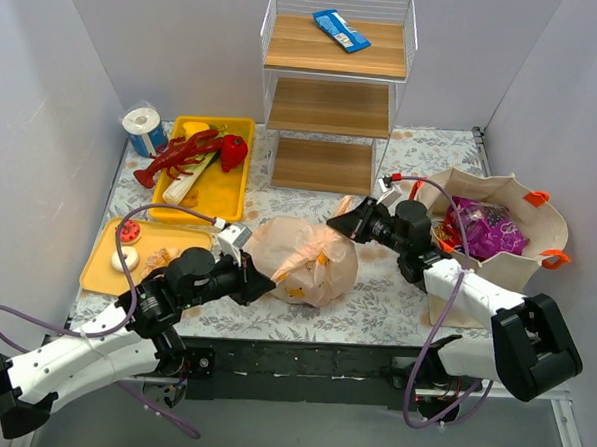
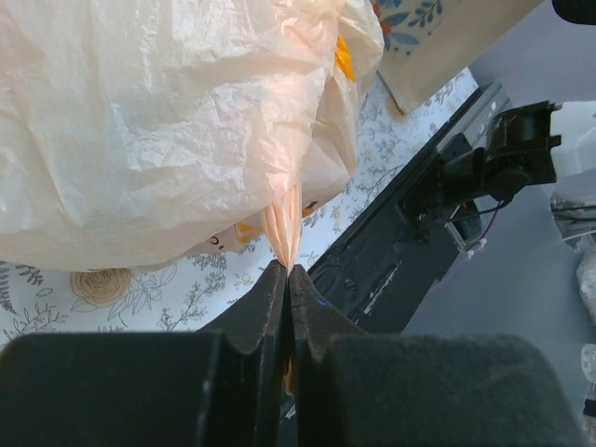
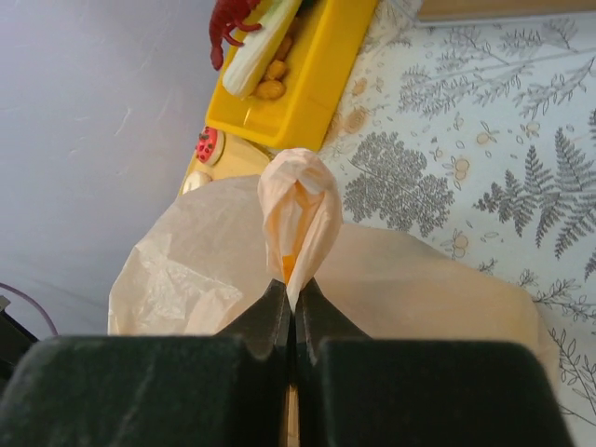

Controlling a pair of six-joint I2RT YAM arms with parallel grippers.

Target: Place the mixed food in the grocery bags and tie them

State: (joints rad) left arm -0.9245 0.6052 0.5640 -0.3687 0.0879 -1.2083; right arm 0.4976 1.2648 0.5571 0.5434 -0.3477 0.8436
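Note:
A thin peach plastic bag [image 1: 305,259] lies bulging in the middle of the table. My left gripper [image 1: 268,280] is shut on a twisted strip of that bag [image 2: 284,228] at its near left side. My right gripper [image 1: 335,223] is shut on a bunched handle of the same bag [image 3: 296,209] at its far right side. A beige tote [image 1: 514,210] with orange handles stands at the right. A purple snack packet [image 1: 486,231] lies inside it. Crisp packets and a cucumber do not show.
A yellow tray [image 1: 230,185] at the back left holds a red toy lobster [image 1: 182,155] and other toy food. A flat yellow tray [image 1: 101,258] lies in front of it. A white paper roll [image 1: 141,125] stands behind. A wire shelf [image 1: 333,95] with a blue packet [image 1: 341,29] stands at the back.

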